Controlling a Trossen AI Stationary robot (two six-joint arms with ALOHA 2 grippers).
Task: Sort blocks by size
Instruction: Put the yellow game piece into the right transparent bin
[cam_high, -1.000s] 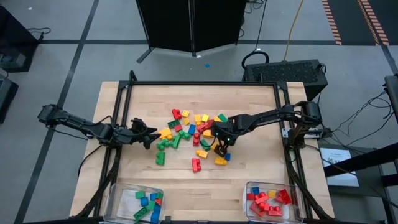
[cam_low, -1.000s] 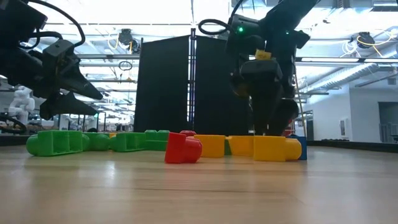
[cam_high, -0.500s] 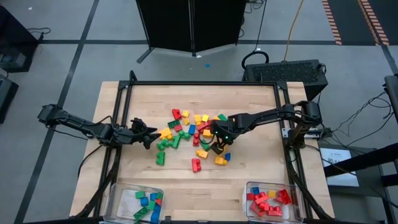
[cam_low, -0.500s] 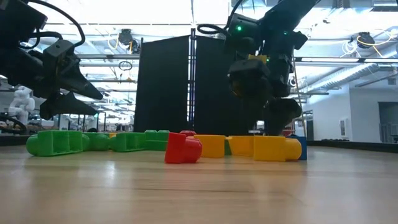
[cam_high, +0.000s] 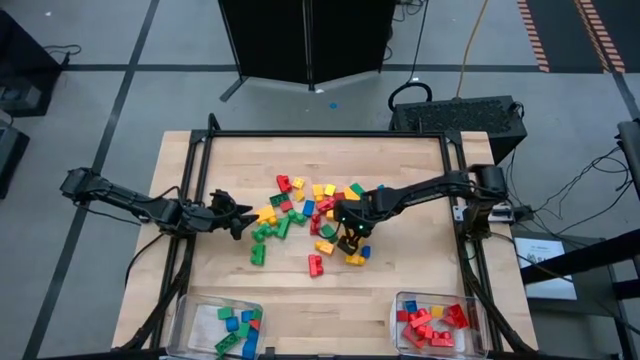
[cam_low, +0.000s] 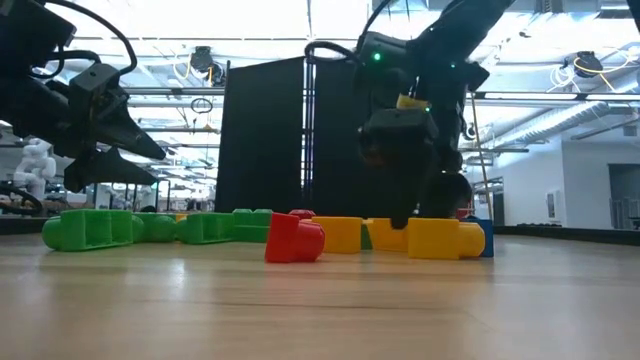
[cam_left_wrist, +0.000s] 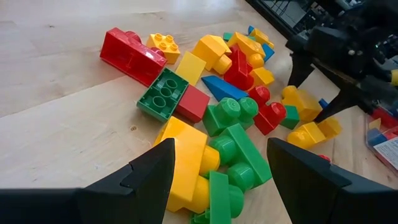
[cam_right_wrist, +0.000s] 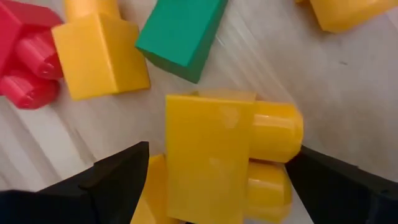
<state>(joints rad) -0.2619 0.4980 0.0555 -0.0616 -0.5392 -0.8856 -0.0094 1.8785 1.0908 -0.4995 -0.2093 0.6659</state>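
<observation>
Your right pincer hangs low over the heap of blocks at mid-tabletop, fingers spread wide either side of a yellow brick, not gripping it. Your left pincer waits wide apart at the heap's left edge, just beside green bricks.

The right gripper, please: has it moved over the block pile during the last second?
No. In the high view the right gripper was already over the pile a second ago, and hangs open over a yellow block.
</observation>
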